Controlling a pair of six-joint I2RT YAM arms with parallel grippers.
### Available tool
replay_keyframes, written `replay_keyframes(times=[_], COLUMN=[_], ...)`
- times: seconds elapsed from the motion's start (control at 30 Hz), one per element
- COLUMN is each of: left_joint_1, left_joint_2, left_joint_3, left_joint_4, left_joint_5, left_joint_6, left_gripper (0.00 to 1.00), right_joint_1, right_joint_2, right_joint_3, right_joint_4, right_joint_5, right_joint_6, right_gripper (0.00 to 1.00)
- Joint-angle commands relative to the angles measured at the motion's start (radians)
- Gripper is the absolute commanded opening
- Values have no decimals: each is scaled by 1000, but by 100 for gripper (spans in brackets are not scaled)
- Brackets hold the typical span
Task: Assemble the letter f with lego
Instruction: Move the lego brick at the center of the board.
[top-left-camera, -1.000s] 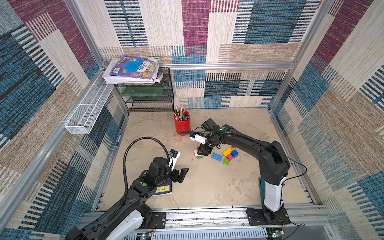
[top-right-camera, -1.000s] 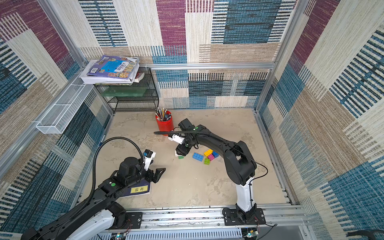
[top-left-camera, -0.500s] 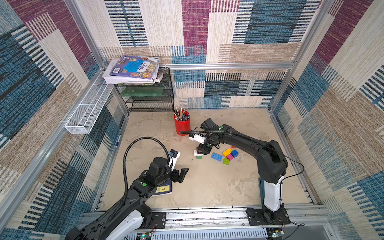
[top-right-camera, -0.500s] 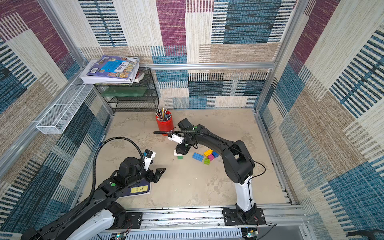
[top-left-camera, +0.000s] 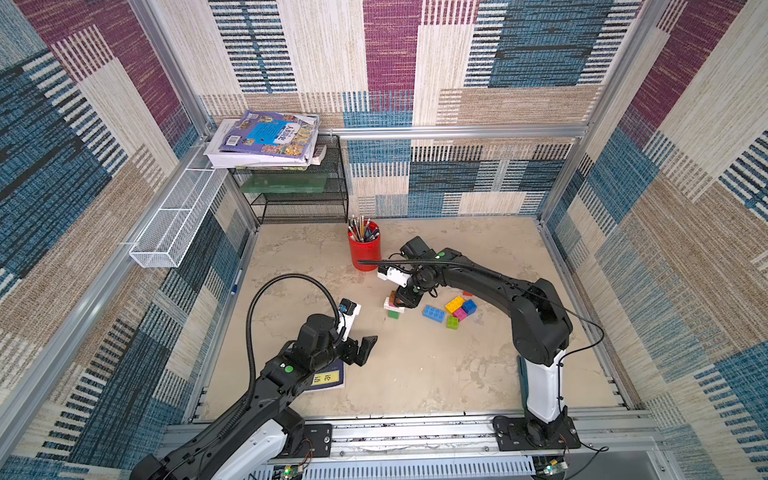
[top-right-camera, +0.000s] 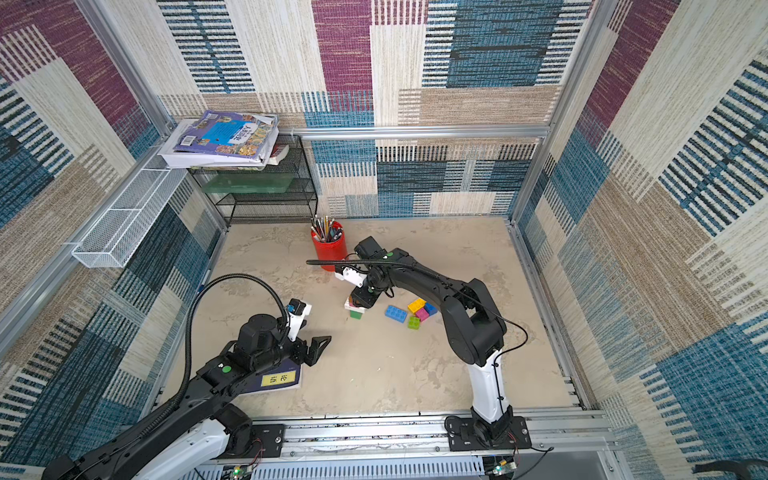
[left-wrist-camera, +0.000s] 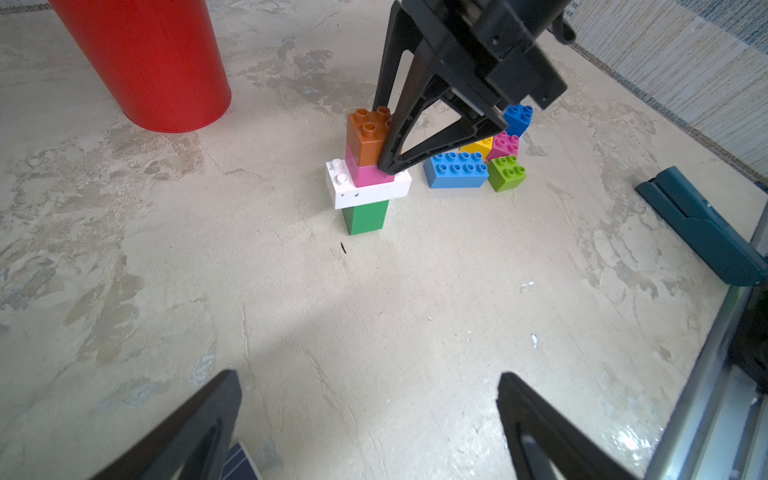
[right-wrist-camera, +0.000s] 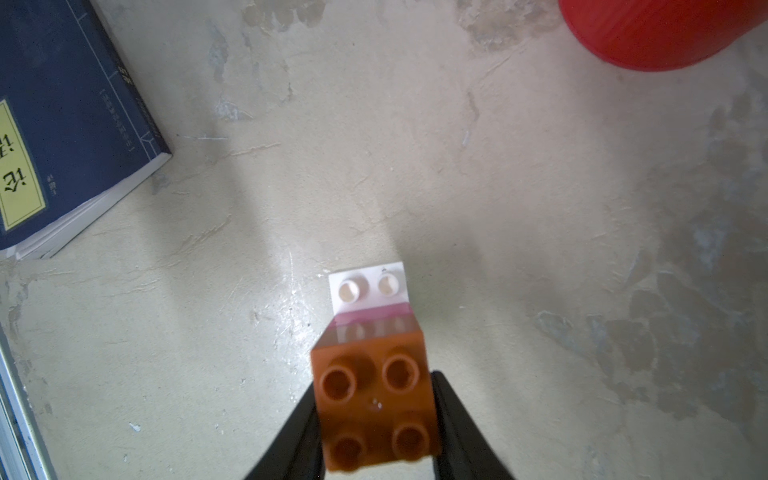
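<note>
Toppling is the main risk. The lego tower (top-left-camera: 395, 305) stands near the middle of the mottled beige tabletop (top-left-camera: 415, 374), toward its far edge, on a single green square plastic brick (left-wrist-camera: 365, 216). On that sits a white oblong plastic brick (left-wrist-camera: 365, 193) overhanging both sides, then a pink square plastic brick (left-wrist-camera: 368, 174) and a brown square studded plastic brick (right-wrist-camera: 374, 407).

The right arm's fingers (right-wrist-camera: 457, 428) press on two opposite sides of the brown brick, one tip reaching down beside the pink one. A sideways pull or uneven squeeze would likely tip the tower off its narrow foot toward the red plastic pencil cup (left-wrist-camera: 145, 62). It could also fall into the loose bricks toward the right edge, such as the blue oblong plastic brick (left-wrist-camera: 455, 168) and the lime square plastic brick (left-wrist-camera: 507, 172). A lift might also split a lower joint instead.

The left arm's fingers (left-wrist-camera: 519, 399) stand wide and empty over the near left part of the tabletop. They are well apart from the tower and cannot steady it.
</note>
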Motion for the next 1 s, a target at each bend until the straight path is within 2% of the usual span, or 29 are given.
replay_keyframes(times=[0.0, 0.63, 0.97], left_joint_1=[-1, -1, -1], left_joint_2=[2, 3, 3], left_joint_3=[5, 5, 5], left_joint_4=[11, 12, 11], left_joint_5=[17, 19, 19], left_joint_6=[0, 0, 0], left_gripper=[99, 99, 99], right_joint_1=[0, 4, 17], right_joint_2=[-22, -143, -147], right_joint_3=[-4, -158, -197], right_joint_4=[16, 69, 78], right_joint_5=[-7, 105, 130], right_joint_6=[7, 12, 14], right_gripper=[40, 37, 38])
